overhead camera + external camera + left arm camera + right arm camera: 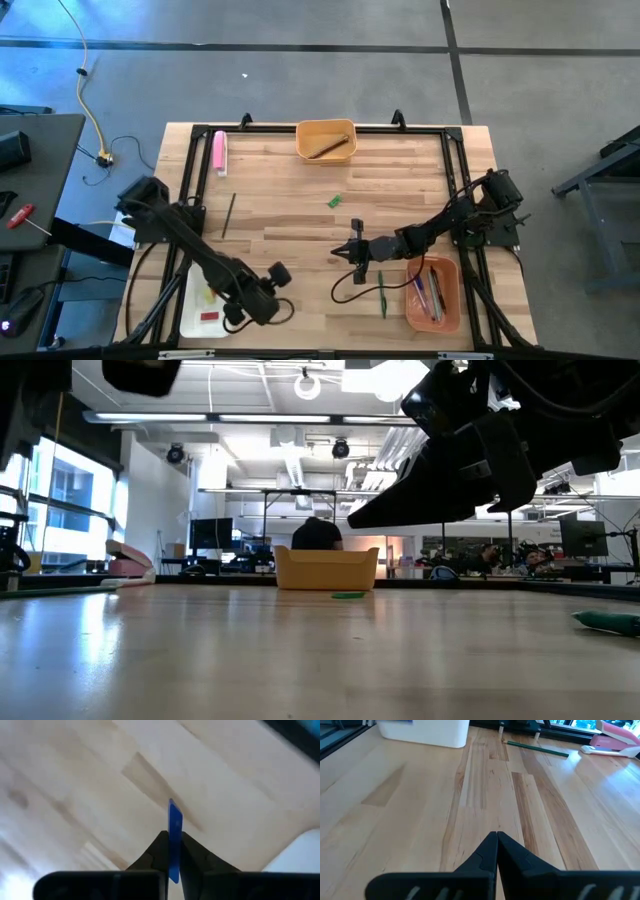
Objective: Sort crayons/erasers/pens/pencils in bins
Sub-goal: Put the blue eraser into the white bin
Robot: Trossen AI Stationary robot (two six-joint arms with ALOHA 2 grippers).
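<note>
My left gripper (172,857) is closed on a short blue piece (175,837), a stubby crayon or eraser standing up thin and flat between my fingers; in the high view this gripper (240,305) sits at the near left of the wooden table (300,200), just beside the white bin (195,310), which holds a red piece (209,316) and a yellow piece (210,295). My right gripper (496,845) has its fingers pressed together with nothing between them, and it hangs over bare wood near the table's middle (357,250), pointing toward the left side. A green pen (381,293) lies on the table just beside the salmon-orange bin (433,294) at the near right, and that bin holds several pens (432,290) in mixed colours. The yellow-orange bin (326,141) stands at the far edge, centre, with a brown pencil (328,149) lying in it. A dark pencil (229,215) lies on the wood at the left, well apart from all bins. A small green piece (335,201) rests near the table's middle, between the yellow-orange bin and my right gripper. A thick pink bar (219,150) lies at the far left corner. In the low view the yellow-orange bin (327,568) shows with the green piece (348,595) in front of it
</note>
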